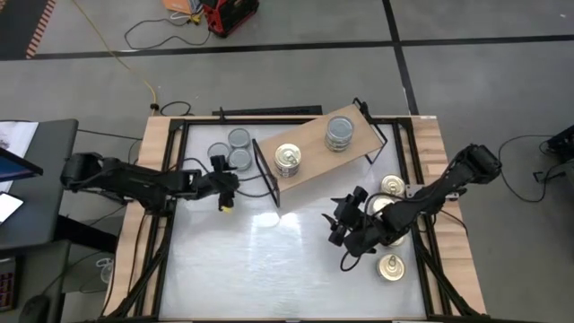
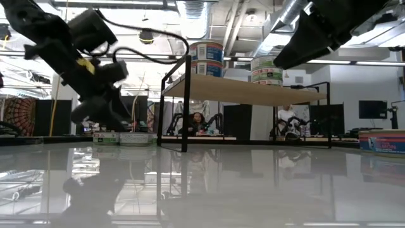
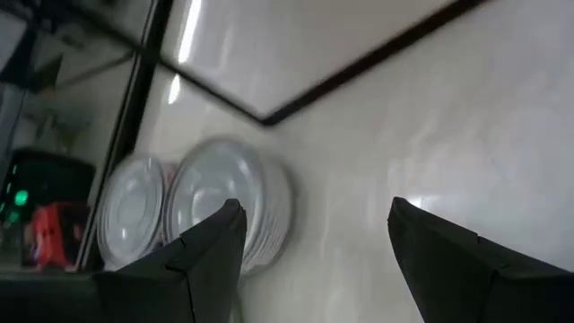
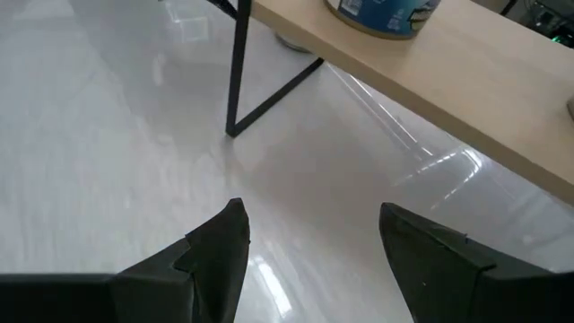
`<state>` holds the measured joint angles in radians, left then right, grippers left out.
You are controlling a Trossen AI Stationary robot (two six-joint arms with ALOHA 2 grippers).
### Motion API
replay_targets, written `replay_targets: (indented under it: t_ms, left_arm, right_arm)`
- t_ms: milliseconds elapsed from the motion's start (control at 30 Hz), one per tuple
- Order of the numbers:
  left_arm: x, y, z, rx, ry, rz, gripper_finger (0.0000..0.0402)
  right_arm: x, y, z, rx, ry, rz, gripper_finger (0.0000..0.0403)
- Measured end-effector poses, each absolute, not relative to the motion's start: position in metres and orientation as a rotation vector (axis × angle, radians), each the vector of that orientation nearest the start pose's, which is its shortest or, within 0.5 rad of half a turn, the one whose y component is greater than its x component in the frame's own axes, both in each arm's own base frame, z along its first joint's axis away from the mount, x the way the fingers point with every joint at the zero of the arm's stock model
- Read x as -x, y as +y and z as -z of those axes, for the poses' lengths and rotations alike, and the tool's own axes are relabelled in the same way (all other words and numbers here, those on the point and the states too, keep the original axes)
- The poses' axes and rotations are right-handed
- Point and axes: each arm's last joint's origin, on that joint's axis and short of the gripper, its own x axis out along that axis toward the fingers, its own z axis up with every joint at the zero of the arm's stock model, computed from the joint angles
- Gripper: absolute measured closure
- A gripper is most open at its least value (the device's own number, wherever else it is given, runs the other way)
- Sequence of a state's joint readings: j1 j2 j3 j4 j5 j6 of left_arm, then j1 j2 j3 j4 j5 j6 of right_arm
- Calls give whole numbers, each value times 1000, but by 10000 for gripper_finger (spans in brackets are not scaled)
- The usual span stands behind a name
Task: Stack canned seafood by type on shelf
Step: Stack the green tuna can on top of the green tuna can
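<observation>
The shelf point(image 1: 314, 144) is a tan board on a black frame at the far middle of the table. On it stand a stack of gold-lidded tins point(image 1: 287, 160) and a stack of grey-topped tins point(image 1: 340, 132). Three grey-topped tins point(image 1: 235, 151) rest on the table left of the shelf; two of them point(image 3: 224, 202) show ahead of my left gripper point(image 3: 314, 215), which hovers open just short of them. Four gold-lidded tins point(image 1: 387, 205) lie on the table at the right. My right gripper point(image 4: 309, 215) hangs open over bare table near the shelf's leg point(image 4: 238, 72).
The shelf's black legs and low bars point(image 1: 265, 175) stand between the two grippers. The black frame of the table point(image 1: 170, 179) runs along its sides. Bare white tabletop point(image 1: 278, 269) stretches across the near half. Beyond the table's far edge the low view shows a room.
</observation>
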<state>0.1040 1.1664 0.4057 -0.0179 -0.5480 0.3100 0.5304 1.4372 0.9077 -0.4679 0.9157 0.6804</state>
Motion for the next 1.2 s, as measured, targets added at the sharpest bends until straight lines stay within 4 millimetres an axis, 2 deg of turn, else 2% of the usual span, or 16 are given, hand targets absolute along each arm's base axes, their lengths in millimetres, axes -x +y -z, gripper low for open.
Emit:
replay_targets:
  t_ms: [200, 467, 633, 900, 1200]
  left_arm:
    - [-201, 52, -147, -472, 917, -548, 167]
    - [-205, 63, -131, -554, 1009, -536, 234]
    - [-208, 63, -126, -580, 1028, -556, 286]
    - [-208, 49, -124, -566, 1043, -545, 392]
    - [-205, 39, -120, -488, 1103, -505, 401]
  right_arm:
    - [-247, 118, -222, 20, 579, 573, 127]
    - [-249, 119, -223, 4, 563, 569, 127]
    - [-249, 120, -223, -4, 555, 565, 127]
    - [-247, 127, -224, -13, 542, 538, 127]
    - [-248, 126, -224, -22, 538, 542, 127]
